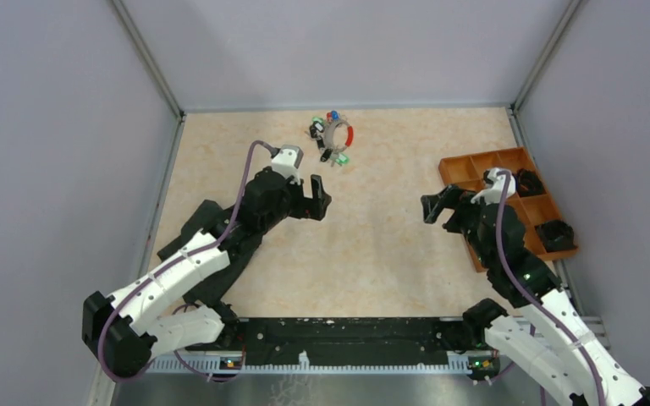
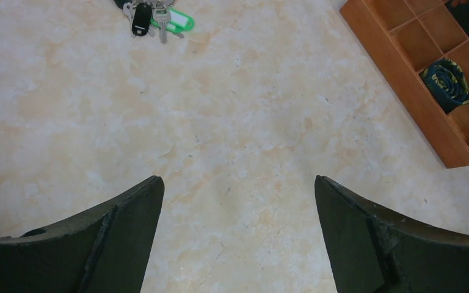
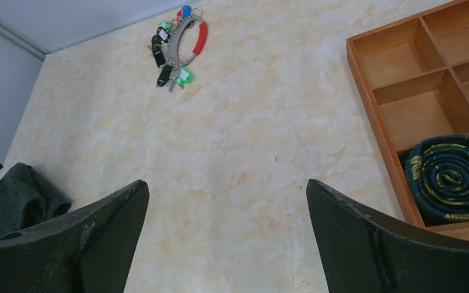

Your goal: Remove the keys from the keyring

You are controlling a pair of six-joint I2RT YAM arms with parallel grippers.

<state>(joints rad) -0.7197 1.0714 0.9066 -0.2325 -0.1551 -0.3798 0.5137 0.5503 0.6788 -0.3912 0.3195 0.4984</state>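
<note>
The keyring [image 1: 337, 135], a grey metal ring with a red sleeve, lies flat at the far middle of the table. Several keys [image 1: 332, 154] with green, blue and black heads hang on it. In the right wrist view the keyring [image 3: 187, 43] and its keys [image 3: 166, 73] show at the top. In the left wrist view only some keys [image 2: 159, 18] with a green tag show at the top edge. My left gripper [image 1: 320, 201] is open and empty, a short way in front of the keyring. My right gripper [image 1: 431, 205] is open and empty, off to the right.
An orange compartment tray [image 1: 461, 169] stands at the right edge, close behind my right gripper. It holds dark coiled rolls [image 3: 455, 177] in some compartments. It shows in the left wrist view too [image 2: 403, 91]. Grey walls enclose the table on three sides.
</note>
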